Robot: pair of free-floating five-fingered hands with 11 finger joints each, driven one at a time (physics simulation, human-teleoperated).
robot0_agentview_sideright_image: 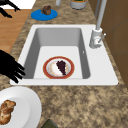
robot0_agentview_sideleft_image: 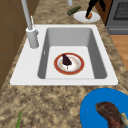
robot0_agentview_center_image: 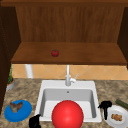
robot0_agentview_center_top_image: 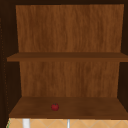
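Front and two opposed side cameras on the sink point(robot0_agentview_center_image: 45, 86), upper on cabinet

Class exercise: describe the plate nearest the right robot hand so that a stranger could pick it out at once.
Start at the white sink and move to the counter on its right. There, under the right robot hand, lies a white plate bearing a browned pastry. The counter's other plate is blue, and the sink's plate is red-rimmed.

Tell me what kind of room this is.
Most likely a kitchen: a white sink with a faucet set in a speckled stone counter, food on a white plate, and an open wooden wall cabinet.
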